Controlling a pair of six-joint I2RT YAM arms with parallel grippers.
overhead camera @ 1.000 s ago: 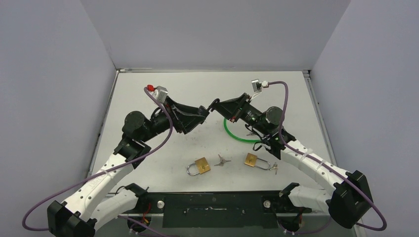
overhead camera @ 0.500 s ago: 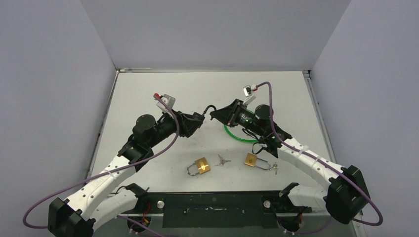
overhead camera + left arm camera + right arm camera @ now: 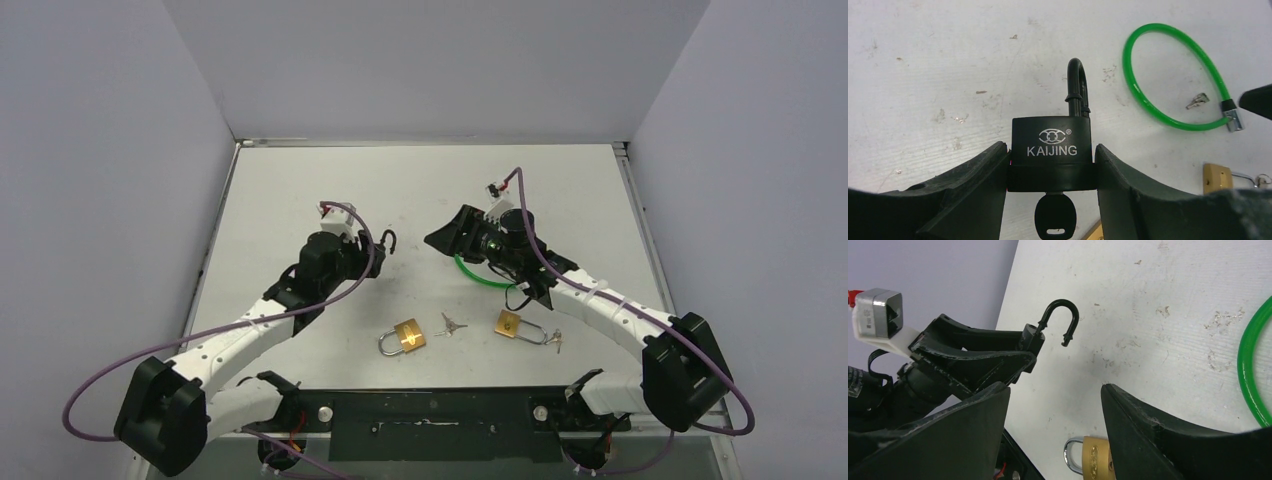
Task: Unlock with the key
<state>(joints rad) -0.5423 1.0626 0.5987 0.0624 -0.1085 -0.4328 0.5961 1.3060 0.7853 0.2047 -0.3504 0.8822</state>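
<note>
above the table point(image 3: 300, 180), the padlock point(image 3: 1052, 140) is clamped by the left hand point(image 3: 1050, 152), its key point(image 3: 1055, 215) presumably exposed for turning; the right hand point(image 3: 1055, 395) is spread, empty.

A robot lab cell — plain grey walls point(image 3: 430, 60) close the top and sides. Scuffed white table point(image 3: 420, 175) at centre.

The scuffed white counter point(image 3: 300, 180) carries a green cable loop point(image 3: 1242, 372) with a small key point(image 3: 1196, 101) lying inside it. Nearer the arm bases lie one brass padlock point(image 3: 407, 335) and another brass padlock point(image 3: 508, 324), with loose keys point(image 3: 450, 325) between them.
</note>
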